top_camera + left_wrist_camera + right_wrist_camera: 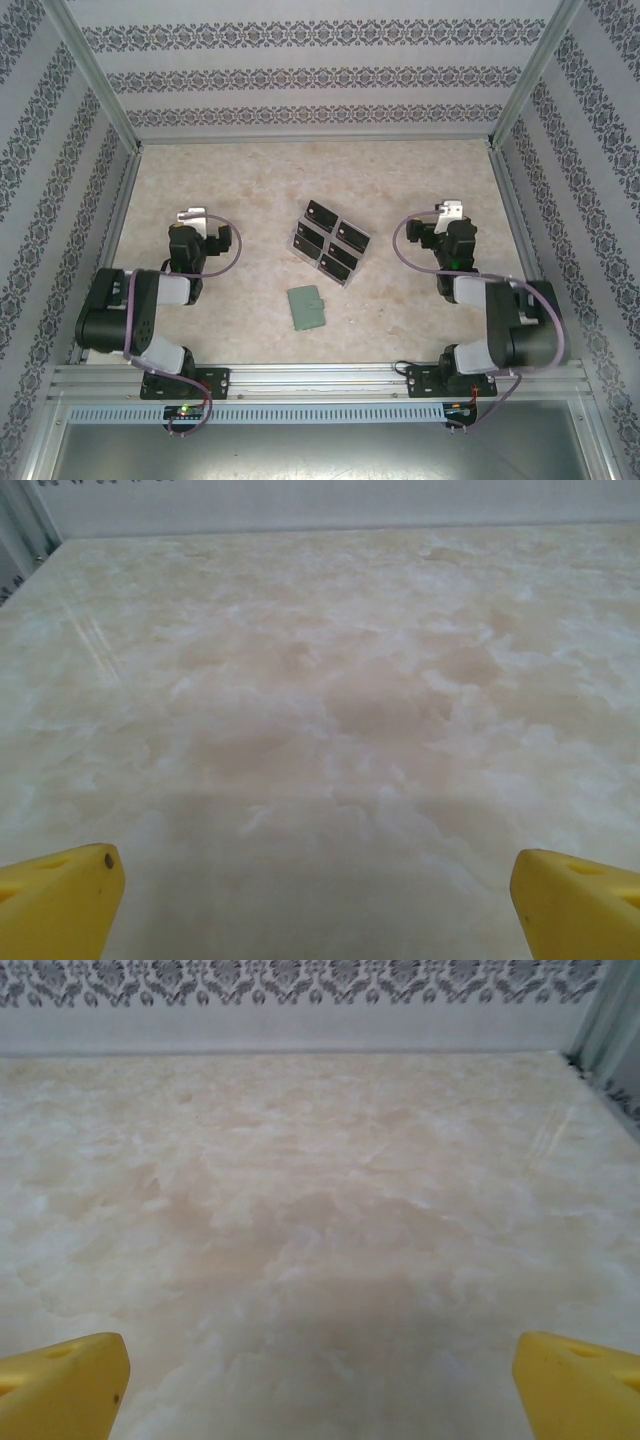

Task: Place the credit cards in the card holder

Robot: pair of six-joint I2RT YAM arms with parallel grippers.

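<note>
Bearing unreadable pale marks: black credit cards (322,214)

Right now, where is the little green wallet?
In the top view, the card holder lies flat mid-table between both arms, just nearer their bases than the credit cards.

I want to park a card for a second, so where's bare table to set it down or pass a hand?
Bare table runs wide between the credit cards in their clear tray and the back wall, and on both sides, toward the left tool and right tool. The centre is crowded: the card holder lies close before the tray.
</note>
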